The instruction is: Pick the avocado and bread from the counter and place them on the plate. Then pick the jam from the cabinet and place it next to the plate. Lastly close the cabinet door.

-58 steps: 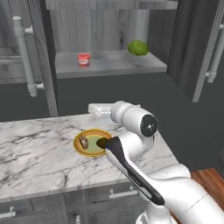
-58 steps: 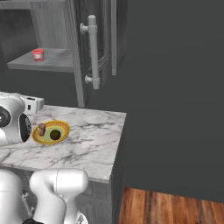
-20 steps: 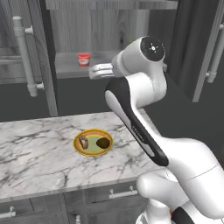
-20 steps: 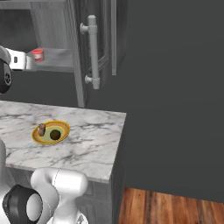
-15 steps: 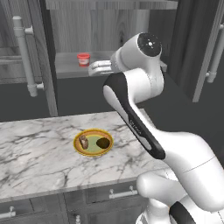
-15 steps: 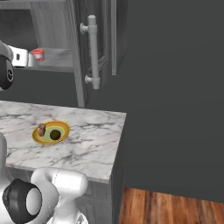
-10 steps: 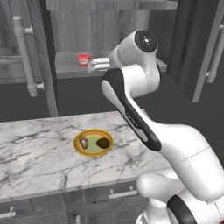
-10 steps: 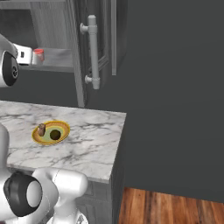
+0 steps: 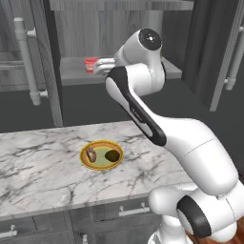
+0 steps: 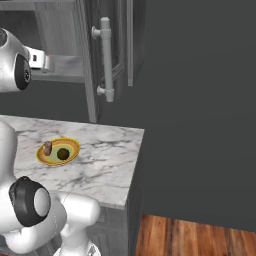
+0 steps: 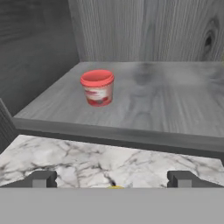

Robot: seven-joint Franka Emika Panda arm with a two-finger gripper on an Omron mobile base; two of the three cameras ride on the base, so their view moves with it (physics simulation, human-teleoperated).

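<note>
two fingers (image 11: 44,178) spread wide and empty, facing jam (image 11: 97,87) on cabinet (image 11: 166,105) shelf

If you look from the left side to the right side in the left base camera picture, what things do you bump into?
Long silver cabinet handle → red jam jar on the shelf → bread on the plate → avocado on the plate → the robot's white arm.
</note>
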